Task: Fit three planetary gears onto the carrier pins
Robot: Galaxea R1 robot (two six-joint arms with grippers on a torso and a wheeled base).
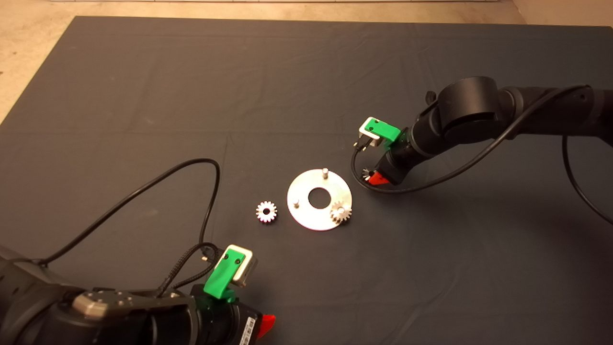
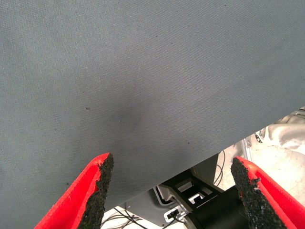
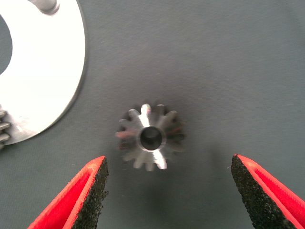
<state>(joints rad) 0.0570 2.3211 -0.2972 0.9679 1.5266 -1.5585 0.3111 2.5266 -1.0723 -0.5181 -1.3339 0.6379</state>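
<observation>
In the head view, the carrier disc (image 1: 319, 199) is seen at the centre of the dark mat (image 1: 306, 86), with one planetary gear (image 1: 340, 212) seated on its lower-right pin, two carrier pins (image 1: 324, 171) left bare, a loose gear (image 1: 266, 211) lying just left of the disc, and a third gear (image 1: 366, 173) partly hidden under the right end effector (image 1: 376, 177) just right of the disc, while the left end effector (image 1: 266, 326) is parked at the lower left edge. In the left wrist view, the left end effector (image 2: 174, 191) is shown spread open over bare mat with nothing between its fingers (image 2: 97, 191). In the right wrist view, the right end effector (image 3: 169, 191) is shown open, its pads (image 3: 93, 191) well apart on either side of the third gear, which lies flat on the mat beside the disc's rim.
</observation>
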